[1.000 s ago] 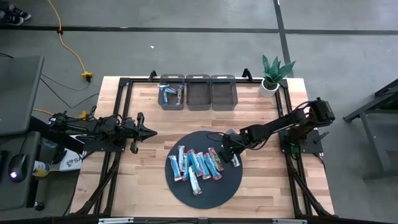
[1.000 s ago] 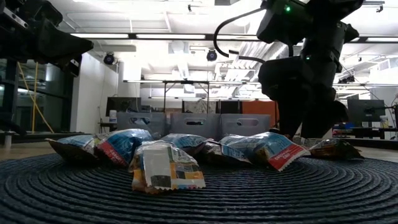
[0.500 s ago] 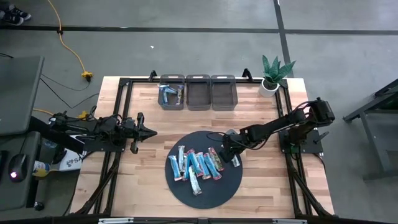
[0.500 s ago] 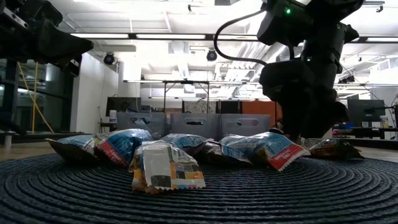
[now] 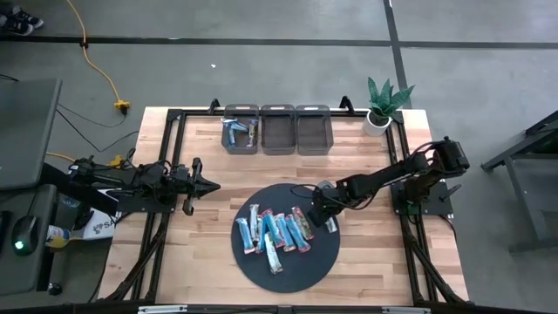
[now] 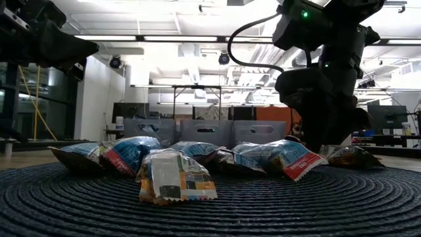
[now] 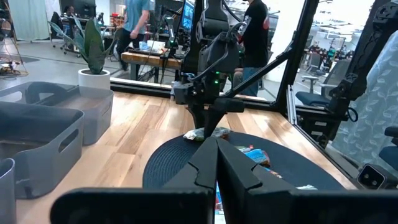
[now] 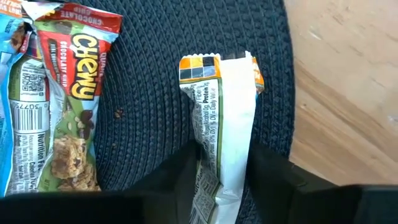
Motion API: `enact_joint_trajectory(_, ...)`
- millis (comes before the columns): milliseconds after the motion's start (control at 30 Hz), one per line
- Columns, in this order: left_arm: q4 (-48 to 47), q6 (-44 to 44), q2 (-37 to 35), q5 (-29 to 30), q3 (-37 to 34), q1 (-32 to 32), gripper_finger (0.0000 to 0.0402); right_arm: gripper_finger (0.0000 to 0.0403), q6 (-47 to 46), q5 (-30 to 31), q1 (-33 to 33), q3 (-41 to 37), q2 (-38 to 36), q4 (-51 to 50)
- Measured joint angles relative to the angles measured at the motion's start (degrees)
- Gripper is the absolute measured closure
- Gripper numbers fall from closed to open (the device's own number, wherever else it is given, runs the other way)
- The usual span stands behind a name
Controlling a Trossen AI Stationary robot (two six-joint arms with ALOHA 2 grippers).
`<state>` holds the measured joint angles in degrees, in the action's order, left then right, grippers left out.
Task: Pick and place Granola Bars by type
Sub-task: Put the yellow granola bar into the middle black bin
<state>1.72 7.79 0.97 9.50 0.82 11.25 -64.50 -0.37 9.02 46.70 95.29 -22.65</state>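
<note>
Your right gripper (image 5: 329, 219) reaches low from three o'clock onto the round mat (image 5: 324, 253); the left gripper (image 5: 207, 184) waits at nine. Its wrist view shows fingers (image 8: 180, 177) pinching a white-backed granola bar (image 8: 225, 118).

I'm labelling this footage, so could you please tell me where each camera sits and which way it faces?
High: overhead, straight down on table, both arms.
Low: mat level, facing bars; right arm descends from above.
Left wrist: on left arm at the table's left side, facing across to right arm; own shut fingers show.
Right wrist: down on white bar between its fingers.
Shared: high and right wrist both show right gripper at that bar.
</note>
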Motion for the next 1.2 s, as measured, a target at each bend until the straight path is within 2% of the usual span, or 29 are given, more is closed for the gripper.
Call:
enact_joint_trajectory(367, 0.0, 0.0, 0.0, 0.0, 0.0, 0.0, 0.0400, 0.0348, -0.3, -2.0, -0.1, -0.1, -1.2, 1.8)
enact_joint_trajectory(733, 0.0, 0.0, 0.0, 0.0, 0.0, 0.0, 0.0400, 0.0349, -4.1, -1.5, 0.0, -0.1, -8.9, 4.2)
enact_joint_trajectory(900, 0.0, 0.0, 0.0, 0.0, 0.0, 0.0, 0.0400, 0.0348, -2.3, -0.7, 0.0, -0.1, -13.2, 11.5)
enact_joint_trajectory(1200, 0.0, 0.0, 0.0, 0.0, 0.0, 0.0, 0.0400, 0.0348, 9.5, -0.2, -1.7, 0.0, -18.3, 34.0)
